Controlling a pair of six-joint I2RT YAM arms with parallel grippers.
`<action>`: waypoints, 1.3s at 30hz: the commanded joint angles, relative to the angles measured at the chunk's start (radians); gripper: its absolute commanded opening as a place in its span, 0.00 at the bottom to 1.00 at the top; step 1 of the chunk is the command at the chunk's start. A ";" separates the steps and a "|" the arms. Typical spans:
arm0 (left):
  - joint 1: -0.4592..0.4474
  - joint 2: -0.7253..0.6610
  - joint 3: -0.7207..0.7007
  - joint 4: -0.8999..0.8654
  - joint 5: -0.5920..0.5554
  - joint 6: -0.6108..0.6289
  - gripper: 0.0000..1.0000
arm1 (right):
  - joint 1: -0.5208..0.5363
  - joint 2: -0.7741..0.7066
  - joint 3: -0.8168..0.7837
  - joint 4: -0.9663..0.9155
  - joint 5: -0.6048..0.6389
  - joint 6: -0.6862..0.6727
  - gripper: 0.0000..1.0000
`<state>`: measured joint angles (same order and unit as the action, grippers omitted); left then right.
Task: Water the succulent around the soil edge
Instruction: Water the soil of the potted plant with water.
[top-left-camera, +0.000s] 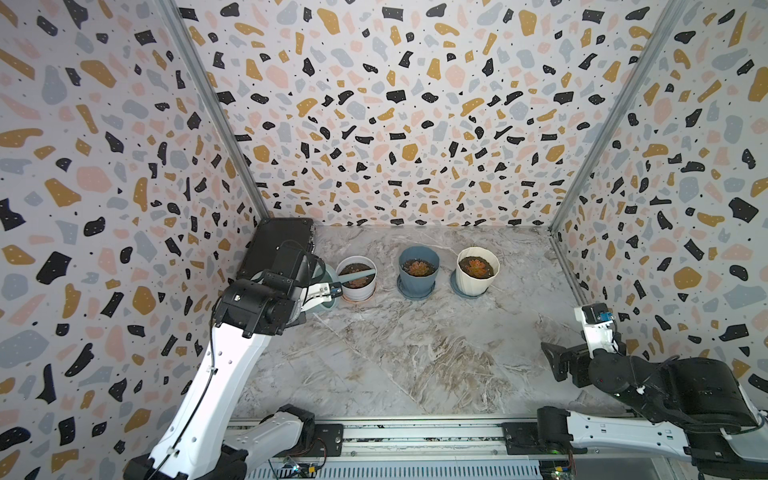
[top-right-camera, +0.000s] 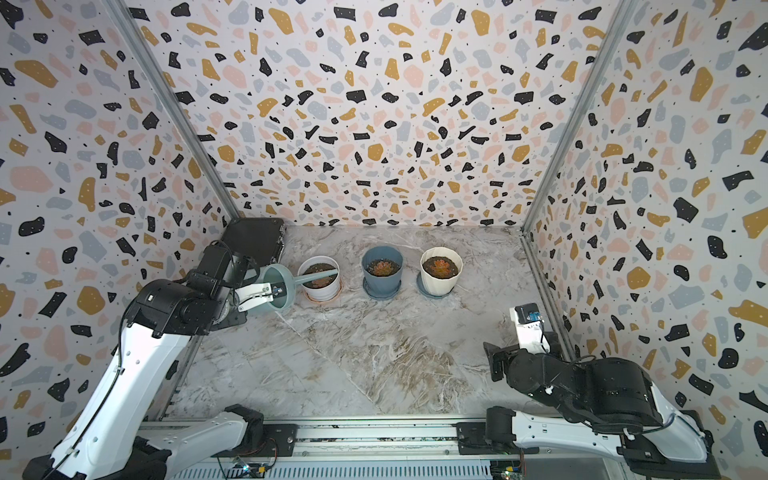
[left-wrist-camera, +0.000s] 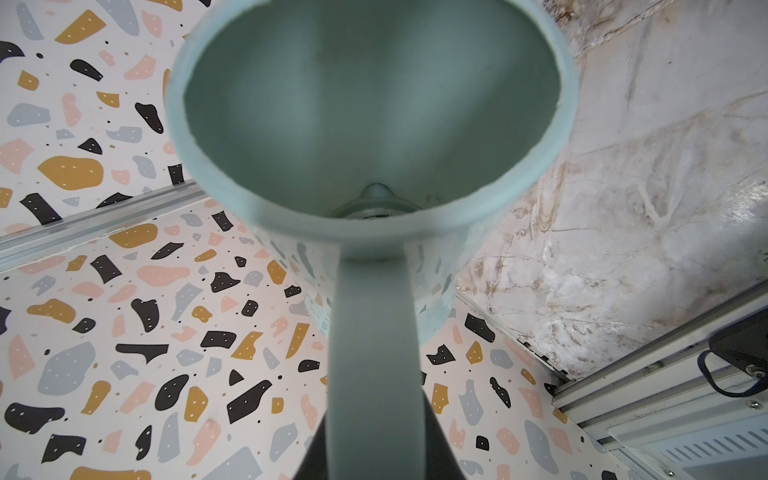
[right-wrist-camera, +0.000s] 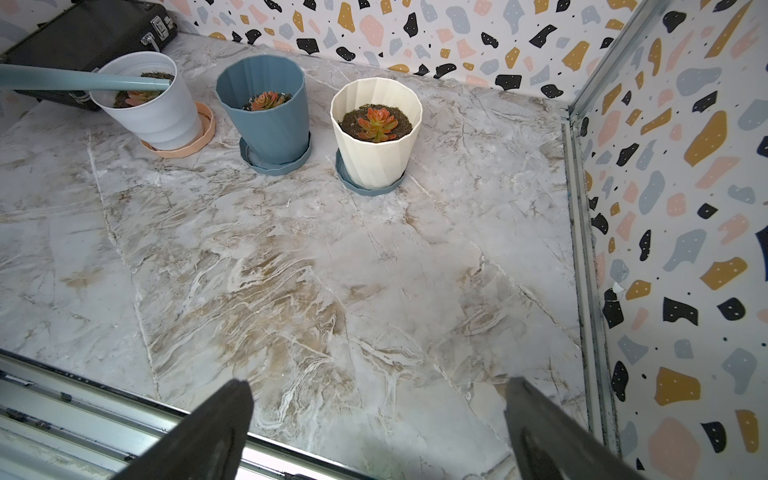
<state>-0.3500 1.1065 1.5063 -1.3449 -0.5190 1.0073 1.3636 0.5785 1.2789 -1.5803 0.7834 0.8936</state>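
Teal can: a pale teal watering can (top-right-camera: 279, 291) is held off the marble desk (top-right-camera: 374, 353) at the far left, tipped toward the row of pots, next to a black case (top-right-camera: 257, 241) in the back left corner.
Spout: the long spout (top-left-camera: 357, 275) reaches across the mouth of the white pot (top-left-camera: 356, 279); in the right wrist view its tip (right-wrist-camera: 160, 84) sits over the soil by the rim on the side facing the blue pot, above the plant rather than touching it.
Left hand: the left hand (top-right-camera: 275, 290) is clamped on the can's handle (left-wrist-camera: 374, 353), jaws drawn together around the strap; the left wrist view looks straight into the can's open top, and no water can be made out inside.
Right hand: the right hand (right-wrist-camera: 378, 432) hangs over the near right part of the desk with its jaws spread wide apart, holding nothing, well apart from the pots.
White pot: stands on a peach saucer (right-wrist-camera: 199, 137), leftmost of three, with a reddish succulent (right-wrist-camera: 139, 97) in dark soil.
Blue pot: the blue pot (right-wrist-camera: 266, 112) stands in the middle on a blue-grey saucer, with its own succulent.
Cream pot: the cream pot (right-wrist-camera: 376, 141) stands rightmost, also on a blue-grey saucer, with a red-and-green rosette in the centre of the soil.
Spacing: the three pots stand near each other in a line toward the back wall, none touching.
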 joint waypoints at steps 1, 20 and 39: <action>-0.006 -0.002 0.034 0.080 -0.026 0.010 0.00 | 0.004 -0.002 0.015 -0.209 0.027 0.010 0.99; 0.006 0.006 0.016 0.110 -0.055 0.020 0.00 | 0.005 -0.002 0.016 -0.210 0.030 0.014 0.99; 0.059 -0.025 -0.033 0.118 -0.053 0.032 0.00 | 0.005 -0.002 0.017 -0.209 0.031 0.016 0.99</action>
<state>-0.3000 1.1057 1.4773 -1.2919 -0.5404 1.0367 1.3636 0.5785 1.2789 -1.5803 0.7937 0.9001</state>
